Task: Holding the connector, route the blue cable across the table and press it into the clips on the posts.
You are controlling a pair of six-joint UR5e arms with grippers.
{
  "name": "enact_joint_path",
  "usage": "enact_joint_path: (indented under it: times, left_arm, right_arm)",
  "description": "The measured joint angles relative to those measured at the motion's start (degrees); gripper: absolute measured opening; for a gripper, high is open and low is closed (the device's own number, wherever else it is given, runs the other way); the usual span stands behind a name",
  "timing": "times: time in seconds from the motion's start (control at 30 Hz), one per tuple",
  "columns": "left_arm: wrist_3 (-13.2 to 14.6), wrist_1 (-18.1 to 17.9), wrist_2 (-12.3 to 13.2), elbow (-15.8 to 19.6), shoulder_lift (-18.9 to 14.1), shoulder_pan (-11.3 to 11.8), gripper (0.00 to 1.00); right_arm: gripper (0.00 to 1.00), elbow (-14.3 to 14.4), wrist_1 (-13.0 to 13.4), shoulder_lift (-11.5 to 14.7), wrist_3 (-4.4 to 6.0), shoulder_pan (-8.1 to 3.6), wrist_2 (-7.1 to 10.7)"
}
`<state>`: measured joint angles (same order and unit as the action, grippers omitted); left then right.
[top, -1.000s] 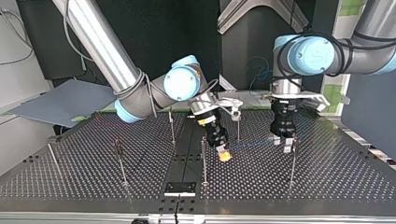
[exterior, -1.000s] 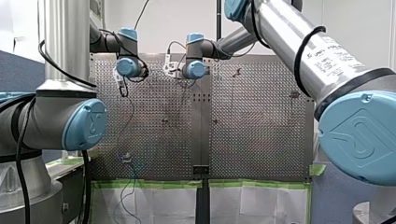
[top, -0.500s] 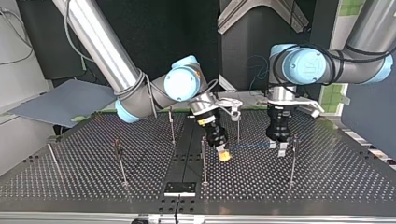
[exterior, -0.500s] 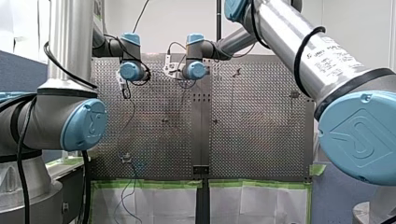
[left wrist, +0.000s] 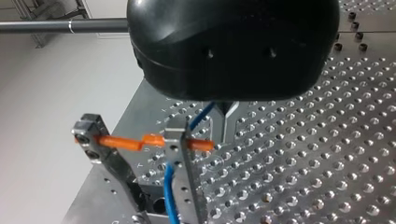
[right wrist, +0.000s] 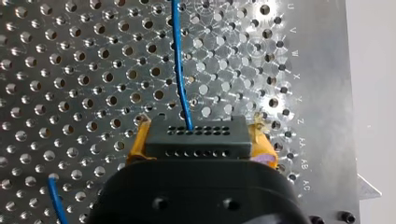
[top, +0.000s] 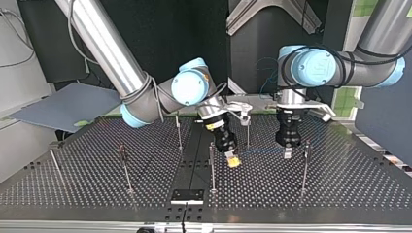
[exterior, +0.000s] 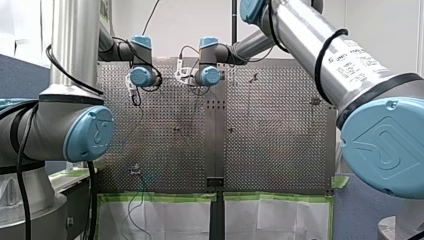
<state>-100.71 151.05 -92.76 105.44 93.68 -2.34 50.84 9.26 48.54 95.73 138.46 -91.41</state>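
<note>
Connector point(right wrist: 194, 135) sits clamped btwn the yellow pads point(right wrist: 136, 142) of right gripper point(right wrist: 198, 145), w/ blue cable point(right wrist: 180, 70) leaving its face and running ahead over the perforated table point(right wrist: 70, 70). In top view, right arm slants down from upper left, wrist bent, gripper tilted, tip low by the table's centre strip, near centre post point(top: 212, 167). Left arm's forearm lies approx horiz. from that view's right, wrist turned down, left gripper point(top: 287, 151) vert., tip near the table, just beside outer post point(top: 305, 167). In left wrist view the cable rises past a clipped post point(left wrist: 187, 186) at its orange clip point(left wrist: 154, 140) and goes under the gripper body. Seated in clip or not, and left grip state: can't tell.
</note>
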Motion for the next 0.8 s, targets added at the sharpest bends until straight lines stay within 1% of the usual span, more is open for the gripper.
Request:
enact_joint_path:
  times: [0.23, 0.47, 0.6, 0.8]
  left_arm:
    - [0.1, 1.2, -0.5, 0.5, 0.0, -0.4, 0.00]
    - [0.7, 1.4, -3.3, 3.3, 0.0, -1.3, 0.00]
    - [0.7, 0.3, -4.4, 5.1, 0.0, -1.5, 0.00]
    - [0.5, -2.4, -4.6, 7.9, 0.0, -1.9, 0.00]
  right_arm:
    - [0.00, 0.1, -0.2, -0.1, 0.00, 0.34, 0.00]
    - [0.00, 2.0, -0.4, -0.1, -0.14, 0.60, -0.11]
    - [0.00, 3.7, -0.5, -0.1, -0.17, 0.60, -0.17]
    - [0.00, 6.4, -0.4, -0.1, -0.18, 0.49, -0.21]
